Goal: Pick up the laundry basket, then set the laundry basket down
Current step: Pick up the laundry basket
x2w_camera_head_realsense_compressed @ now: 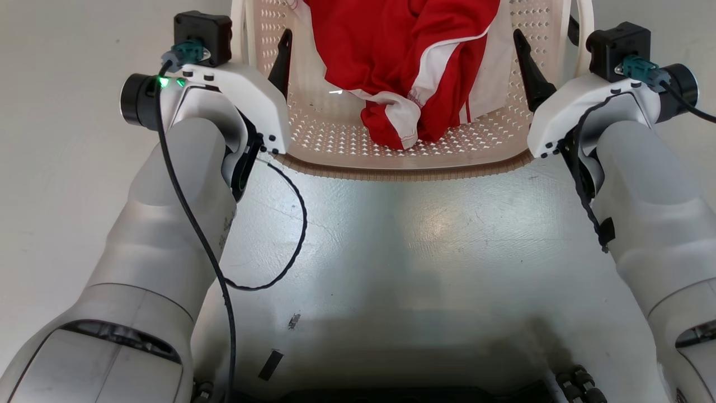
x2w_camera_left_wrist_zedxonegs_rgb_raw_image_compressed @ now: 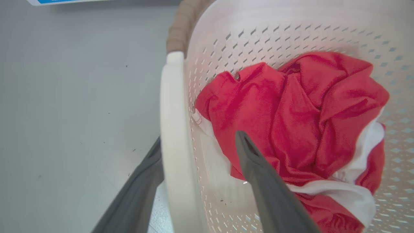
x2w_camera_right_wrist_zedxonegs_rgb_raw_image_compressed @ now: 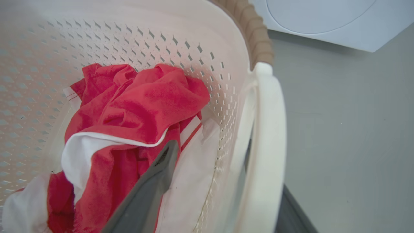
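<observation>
Grey floor surrounds the laundry basket, which sits just ahead of the robot's base with a red-and-white garment heaped inside. The right wrist view adds a white washing machine beyond the rim. Both forearms reach forward, flanking the basket. The left gripper and right gripper each straddle a side handle, fingers spread apart, one inside and one outside.

Head view: set high above the robot's body, facing steeply down past both forearms to the near end of the laundry basket. Left wrist view: close in, sighting along the left gripper, jaws astride one side wall, floor outside. Right wrist view: mirrored, along the right gripper. All three share the basket's interior and the red garment.
</observation>
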{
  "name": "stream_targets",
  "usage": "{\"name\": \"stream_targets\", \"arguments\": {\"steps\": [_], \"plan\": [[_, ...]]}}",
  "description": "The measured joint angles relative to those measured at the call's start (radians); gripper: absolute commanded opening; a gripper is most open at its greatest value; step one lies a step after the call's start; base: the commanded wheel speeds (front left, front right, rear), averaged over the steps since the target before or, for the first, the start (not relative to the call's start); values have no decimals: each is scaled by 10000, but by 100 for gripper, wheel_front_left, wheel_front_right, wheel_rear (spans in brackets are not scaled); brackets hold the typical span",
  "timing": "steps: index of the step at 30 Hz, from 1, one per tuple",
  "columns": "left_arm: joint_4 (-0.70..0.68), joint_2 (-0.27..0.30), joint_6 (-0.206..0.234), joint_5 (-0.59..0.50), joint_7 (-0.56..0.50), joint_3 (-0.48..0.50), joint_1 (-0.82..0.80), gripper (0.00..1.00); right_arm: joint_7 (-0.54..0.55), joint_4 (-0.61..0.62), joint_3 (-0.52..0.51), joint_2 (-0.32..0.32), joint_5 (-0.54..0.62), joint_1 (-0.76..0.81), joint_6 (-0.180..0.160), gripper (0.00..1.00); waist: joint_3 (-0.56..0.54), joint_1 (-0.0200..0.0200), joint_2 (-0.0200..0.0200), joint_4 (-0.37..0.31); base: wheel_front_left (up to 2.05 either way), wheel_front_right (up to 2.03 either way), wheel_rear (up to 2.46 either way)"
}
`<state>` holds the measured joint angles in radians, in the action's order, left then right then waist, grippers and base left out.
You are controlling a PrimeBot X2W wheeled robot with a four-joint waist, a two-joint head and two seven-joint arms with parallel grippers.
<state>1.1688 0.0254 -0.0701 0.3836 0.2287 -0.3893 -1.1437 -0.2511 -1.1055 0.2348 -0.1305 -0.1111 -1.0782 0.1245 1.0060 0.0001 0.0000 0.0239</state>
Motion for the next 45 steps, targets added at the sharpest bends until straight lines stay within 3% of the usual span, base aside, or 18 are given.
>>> {"name": "stream_targets", "arguments": {"steps": [27,28,29,45], "plan": [[665,0,102,993,-67,-1122,-470,100,-12,-1350,-54,414,-353,-646,0,100,24,0,0,-31,0,0,0],[665,0,102,993,-67,-1122,-470,100,-12,-1350,-54,414,-353,-646,0,41,24,0,0,-31,0,0,0],[667,0,102,1020,10,-1145,-520,0,-12,-1398,-46,426,-412,-705,0,0,9,0,0,-41,0,0,0],[1080,40,244,1210,-90,-1636,-246,0,832,-1695,148,487,-1091,-509,-59,0,-708,0,0,-128,0,0,0]]}}
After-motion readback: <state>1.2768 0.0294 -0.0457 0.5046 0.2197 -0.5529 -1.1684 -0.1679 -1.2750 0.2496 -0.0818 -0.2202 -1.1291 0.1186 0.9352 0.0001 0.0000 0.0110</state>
